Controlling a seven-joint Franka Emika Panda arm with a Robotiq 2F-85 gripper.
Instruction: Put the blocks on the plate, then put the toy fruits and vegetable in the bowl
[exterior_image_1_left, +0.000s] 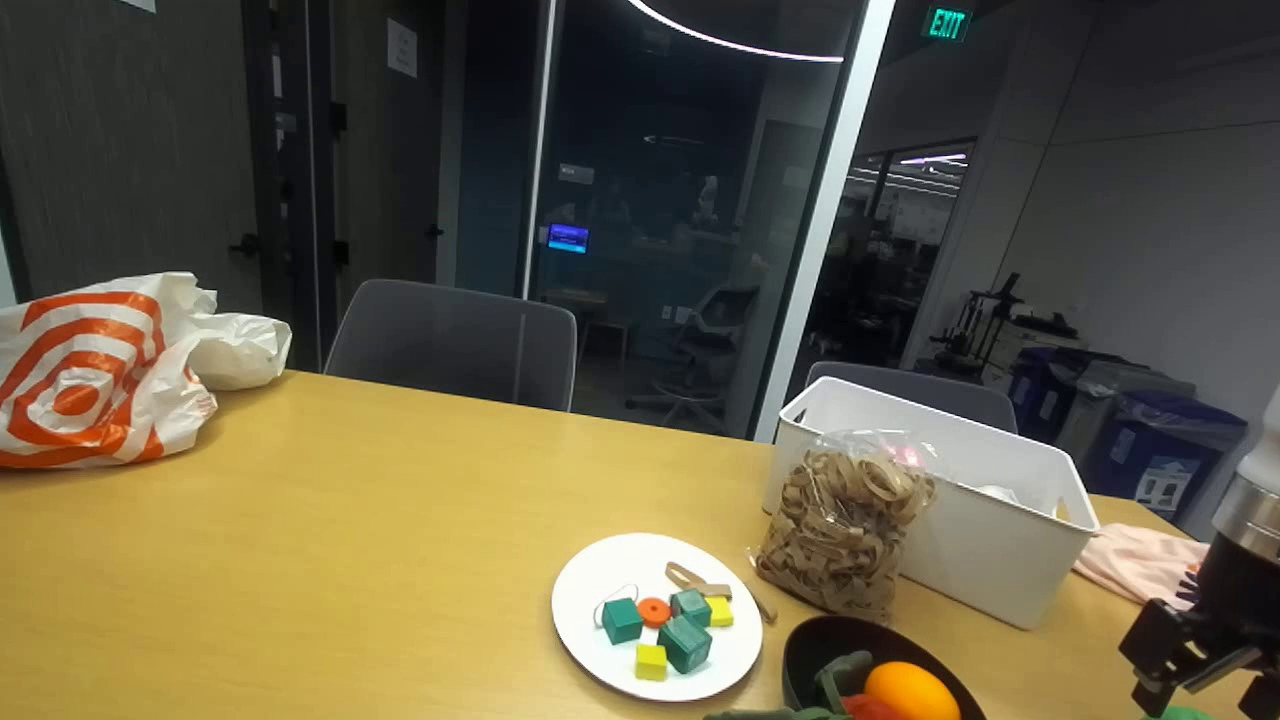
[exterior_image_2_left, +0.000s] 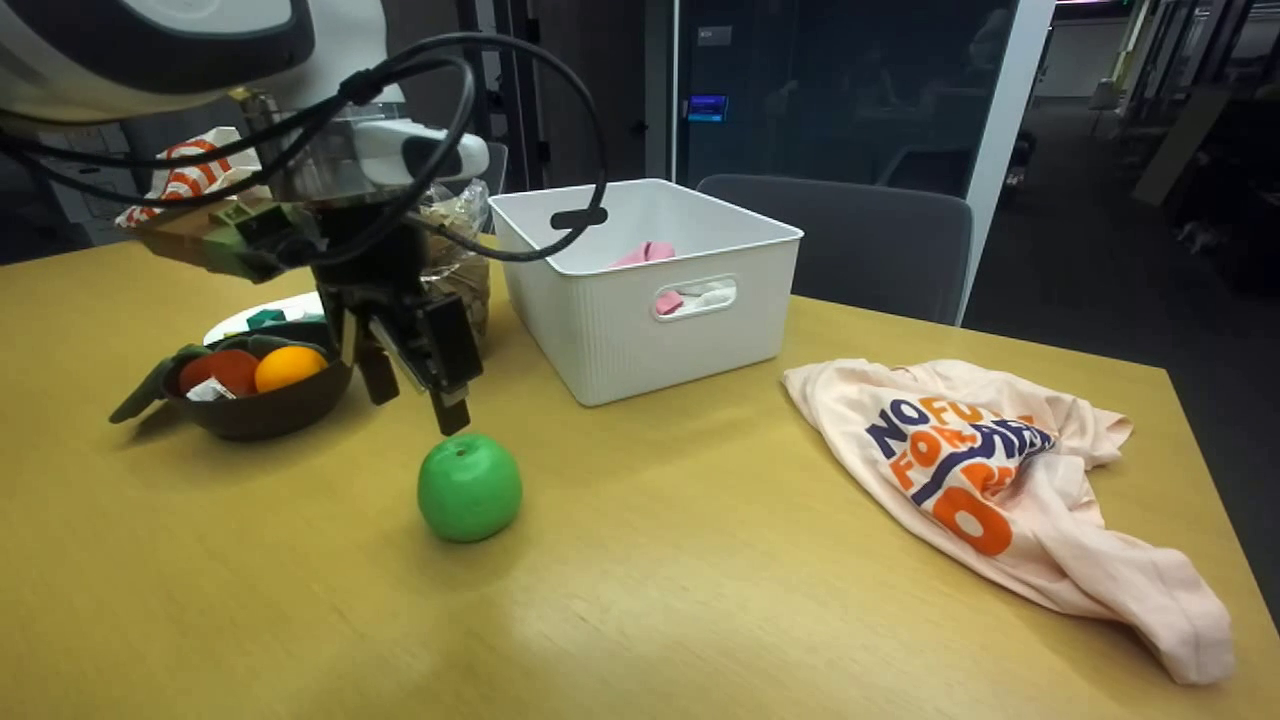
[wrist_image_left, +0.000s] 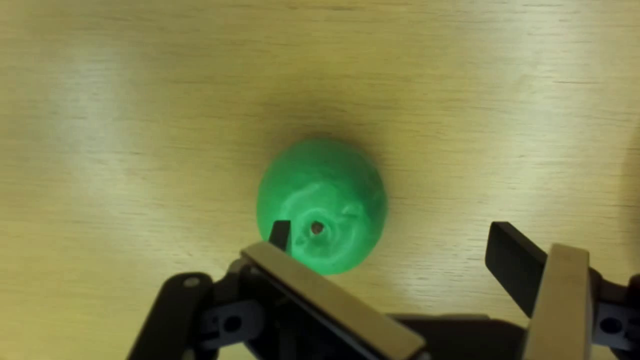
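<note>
The green apple (exterior_image_2_left: 470, 490) sits on the table (exterior_image_2_left: 720, 560) below your gripper (exterior_image_2_left: 417, 403), off-centre: under the finger (wrist_image_left: 280, 235) farther from the bowl (exterior_image_2_left: 262, 418). Finger and apple do not touch. Being round, it offers no long axis. The gripper points roughly down, spread wide and holding nothing. Before descending, shift it away from the bowl until the apple lies midway between the fingers.

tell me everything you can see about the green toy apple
The green toy apple is round and glossy, apparently plastic, with a small dark spot, perhaps a hole, in its dimpled top. It stands upright on the wood-grain table, outside the dark bowl. The open gripper hangs above it, with no contact visible.
</note>
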